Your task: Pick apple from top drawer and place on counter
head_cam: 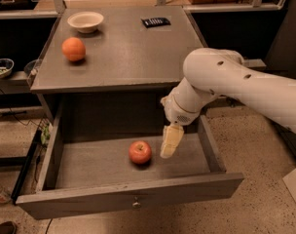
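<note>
The red-orange apple point(139, 152) lies on the floor of the open top drawer point(128, 196), near its middle. My gripper point(170, 141) hangs down inside the drawer on the white arm, just to the right of the apple and apart from it. The grey counter point(121, 52) is the cabinet top above the drawer.
On the counter sit a plain orange fruit point(73, 49) at the left, a white bowl point(85, 21) at the back left and a small black object point(155, 21) at the back. A side shelf at the left holds a bowl point(1, 67).
</note>
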Robot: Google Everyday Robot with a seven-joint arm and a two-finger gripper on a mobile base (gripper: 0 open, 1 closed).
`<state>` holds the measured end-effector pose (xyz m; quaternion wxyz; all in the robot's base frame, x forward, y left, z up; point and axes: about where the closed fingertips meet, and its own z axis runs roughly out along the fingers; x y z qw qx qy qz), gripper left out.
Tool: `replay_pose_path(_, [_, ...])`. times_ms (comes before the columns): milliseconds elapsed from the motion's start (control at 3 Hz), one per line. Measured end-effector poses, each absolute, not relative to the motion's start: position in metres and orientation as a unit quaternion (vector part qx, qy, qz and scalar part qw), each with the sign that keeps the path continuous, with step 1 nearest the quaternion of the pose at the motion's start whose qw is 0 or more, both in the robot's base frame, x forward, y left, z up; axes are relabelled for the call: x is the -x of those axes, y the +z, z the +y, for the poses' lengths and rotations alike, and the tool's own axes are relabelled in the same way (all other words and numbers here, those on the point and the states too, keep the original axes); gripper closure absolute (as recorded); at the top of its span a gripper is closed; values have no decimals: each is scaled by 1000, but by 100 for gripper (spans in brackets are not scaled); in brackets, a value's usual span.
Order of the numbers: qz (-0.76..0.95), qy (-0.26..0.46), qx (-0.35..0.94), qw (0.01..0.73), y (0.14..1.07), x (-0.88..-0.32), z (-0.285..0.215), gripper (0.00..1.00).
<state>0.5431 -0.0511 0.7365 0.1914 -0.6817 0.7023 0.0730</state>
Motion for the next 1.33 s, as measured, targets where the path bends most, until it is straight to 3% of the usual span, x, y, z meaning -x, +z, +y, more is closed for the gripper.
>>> replay_pose_path(1333, [663, 118, 711, 205, 702, -545, 2, 0])
